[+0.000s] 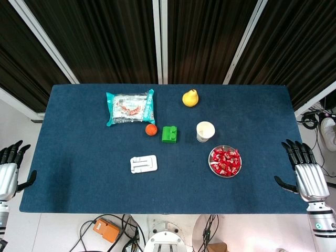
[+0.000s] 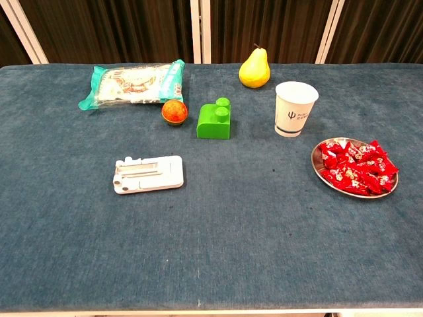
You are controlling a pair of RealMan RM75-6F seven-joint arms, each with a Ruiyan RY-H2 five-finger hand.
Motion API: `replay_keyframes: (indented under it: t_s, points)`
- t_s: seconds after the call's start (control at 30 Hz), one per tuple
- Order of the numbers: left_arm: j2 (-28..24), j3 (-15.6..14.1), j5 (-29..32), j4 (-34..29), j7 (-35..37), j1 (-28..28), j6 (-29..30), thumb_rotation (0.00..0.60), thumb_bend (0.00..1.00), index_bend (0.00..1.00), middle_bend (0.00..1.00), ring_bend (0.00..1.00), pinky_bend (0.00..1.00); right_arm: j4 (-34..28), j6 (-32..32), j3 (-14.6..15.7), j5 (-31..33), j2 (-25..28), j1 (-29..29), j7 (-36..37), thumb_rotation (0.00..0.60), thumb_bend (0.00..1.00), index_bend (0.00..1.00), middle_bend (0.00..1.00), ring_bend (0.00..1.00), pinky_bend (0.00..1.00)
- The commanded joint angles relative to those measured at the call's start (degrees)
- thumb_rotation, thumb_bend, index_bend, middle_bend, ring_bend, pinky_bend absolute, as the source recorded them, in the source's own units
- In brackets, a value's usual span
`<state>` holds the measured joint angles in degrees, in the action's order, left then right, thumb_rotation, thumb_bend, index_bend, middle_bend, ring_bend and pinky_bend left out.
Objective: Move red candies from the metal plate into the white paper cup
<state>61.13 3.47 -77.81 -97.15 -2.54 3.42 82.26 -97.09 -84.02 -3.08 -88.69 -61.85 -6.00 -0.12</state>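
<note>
A round metal plate (image 1: 212, 168) (image 2: 319, 173) heaped with several red wrapped candies (image 1: 226, 161) (image 2: 357, 167) sits right of the table's centre. Just behind it stands the white paper cup (image 1: 205, 131) (image 2: 295, 109), upright, with nothing seen inside. My right hand (image 1: 304, 168) hangs off the right table edge, fingers spread and pointing away, holding nothing. Off the left edge my left hand (image 1: 9, 168) is likewise held flat with fingers apart and empty. Neither hand shows in the chest view.
On the blue table lie a green toy brick (image 1: 169, 134) (image 2: 214, 120), a small orange ball (image 1: 151, 129) (image 2: 174, 111), a yellow pear (image 1: 190, 97) (image 2: 254, 69), a teal snack packet (image 1: 130, 107) (image 2: 132, 82) and a flat white holder (image 1: 144, 164) (image 2: 148, 174).
</note>
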Motion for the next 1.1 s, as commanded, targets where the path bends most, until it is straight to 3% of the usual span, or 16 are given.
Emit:
replay_keyframes:
  t_s: [0.03, 0.6, 0.83, 1.1]
  points:
    - [-0.02, -0.04, 0.01, -0.02, -0.06, -0.03, 0.02, 0.6, 0.33, 0.11, 0.0, 0.0, 0.0, 0.09, 0.1, -0.01, 0.13, 0.0, -0.03, 0.12, 0.6, 0.34, 0.11, 0.09, 0.01, 0.01]
    - [0.12, 0.67, 1.15, -0.22, 0.57, -0.06, 0.09, 0.6, 0.33, 0.11, 0.0, 0.0, 0.0, 7.24, 2.83, 0.26, -3.22, -1.55, -3.2, 7.45, 0.6, 0.34, 0.14, 0.09, 0.01, 0.0]
    - [0.52, 1.34, 2.23, -0.6, 0.82, 0.19, -0.19, 0.6, 0.34, 0.11, 0.0, 0.0, 0.0, 16.48, 16.14, 3.9, -10.34, 1.77, -12.9, 19.36, 0.6, 0.34, 0.18, 0.09, 0.01, 0.0]
    - [1.0, 1.64, 2.11, -0.46, 0.56, 0.1, 0.64, 0.6, 0.34, 0.11, 0.0, 0.0, 0.0, 21.87, 21.34, 6.09, -16.17, 0.42, -21.1, 27.45, 0.6, 0.34, 0.3, 0.09, 0.01, 0.0]
